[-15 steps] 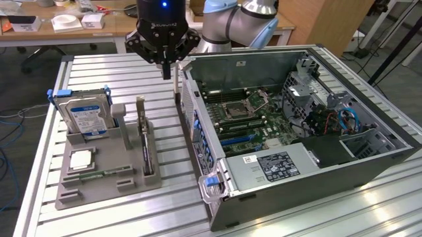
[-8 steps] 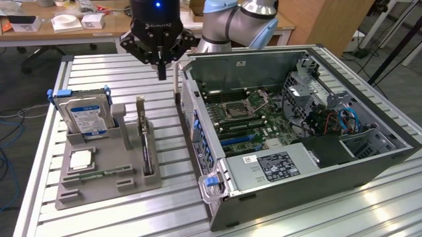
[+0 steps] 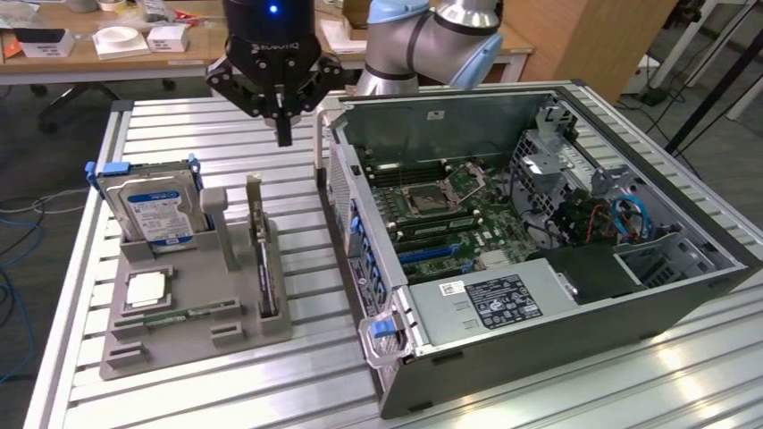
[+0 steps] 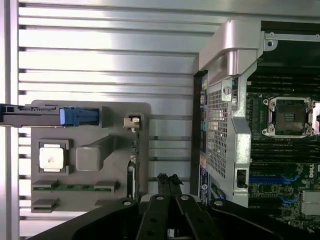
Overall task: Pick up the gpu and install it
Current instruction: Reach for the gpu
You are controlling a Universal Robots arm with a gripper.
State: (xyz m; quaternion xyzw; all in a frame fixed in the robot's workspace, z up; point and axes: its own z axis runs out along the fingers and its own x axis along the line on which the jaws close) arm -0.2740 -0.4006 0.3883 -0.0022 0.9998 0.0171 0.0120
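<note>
The gpu (image 3: 259,255) stands on edge in a slot of the grey holder (image 3: 245,332) on the slatted table, its silver bracket end pointing up. From the wrist camera it appears as a thin dark strip (image 4: 133,155) with the bracket at one end. My gripper (image 3: 282,134) hangs in the air above the table, beyond the gpu's far end and beside the open computer case (image 3: 394,344). Its fingers (image 4: 169,180) are shut together with nothing between them and touch nothing.
A silver hard drive (image 3: 149,201) with blue clips stands in the holder at the exterior view's left, with a processor chip (image 3: 146,288) and a green memory stick (image 3: 179,315) lying beside it. The case's motherboard (image 3: 441,210) lies exposed. Desks and cables lie beyond the table.
</note>
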